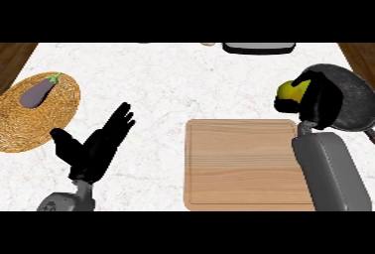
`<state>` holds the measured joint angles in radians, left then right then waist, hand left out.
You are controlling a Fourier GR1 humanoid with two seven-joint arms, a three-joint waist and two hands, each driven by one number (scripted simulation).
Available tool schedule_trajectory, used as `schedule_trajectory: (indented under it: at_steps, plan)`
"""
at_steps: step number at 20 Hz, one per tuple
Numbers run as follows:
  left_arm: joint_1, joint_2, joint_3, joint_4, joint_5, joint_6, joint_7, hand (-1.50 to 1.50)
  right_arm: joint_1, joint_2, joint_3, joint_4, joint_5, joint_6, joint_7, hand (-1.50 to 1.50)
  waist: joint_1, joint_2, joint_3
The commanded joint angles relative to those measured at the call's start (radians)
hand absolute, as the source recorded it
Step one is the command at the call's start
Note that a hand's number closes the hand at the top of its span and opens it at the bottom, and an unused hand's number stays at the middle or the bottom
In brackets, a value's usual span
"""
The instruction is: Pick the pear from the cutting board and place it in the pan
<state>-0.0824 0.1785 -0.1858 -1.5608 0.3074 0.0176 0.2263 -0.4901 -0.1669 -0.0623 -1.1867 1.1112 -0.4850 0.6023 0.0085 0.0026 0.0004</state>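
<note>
- The marble counter carries everything; the dark object at its far edge plays no part in the task.
- The cutting board lies near the robot, right of centre, with nothing on its visible top. The pick therefore reads as done.
- A round woven mat sits at the far left, well apart from the work.
- The pan, dark and speckled, lies beyond the board's far right corner and is partly hidden by the right hand.
- The right hand is at the pan's left rim, its fingers curled round the fruit.
- The left hand is over bare counter left of the board, fingers straight, holding nothing.
- The pear, yellow-green, shows at the left side of the right hand's grasp, off the board. It seems to sit at or just outside the rim, though the hand hides too much to be sure.
- The eggplant lies on the mat.
- The step in hand is the carry. Next, the pear likely needs to go further right over the pan's floor and lower before the fingers open.
</note>
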Motion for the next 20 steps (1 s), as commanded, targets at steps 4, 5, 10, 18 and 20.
schedule_trajectory:
  at_steps: [4,5,10,18,20]
  plan:
    - [0.000,-0.009,0.002,-0.011,-0.009,-0.021,-0.004,0.00,-0.123,-0.139,-0.147,0.321,-0.038,-0.202,-0.164,1.50,0.012,0.004,0.001]
    - [-0.024,-0.022,0.002,0.021,-0.024,0.000,0.002,0.00,-0.109,-0.091,-0.136,0.388,0.029,-0.316,-0.137,1.50,0.015,0.007,0.001]
    - [-0.053,-0.025,0.008,0.024,-0.030,0.007,0.020,0.00,-0.194,-0.234,-0.276,0.560,-0.133,-0.410,-0.300,1.50,0.026,0.015,0.003]
    - [-0.028,-0.029,0.005,0.024,-0.020,-0.042,-0.027,0.00,-0.243,-0.352,-0.401,0.757,-0.333,-0.429,-0.603,1.50,0.040,0.020,0.005]
    - [-0.062,-0.030,0.012,0.030,-0.034,-0.010,0.015,0.00,-0.211,-0.368,-0.425,0.790,-0.356,-0.446,-0.668,1.50,0.039,0.022,0.006]
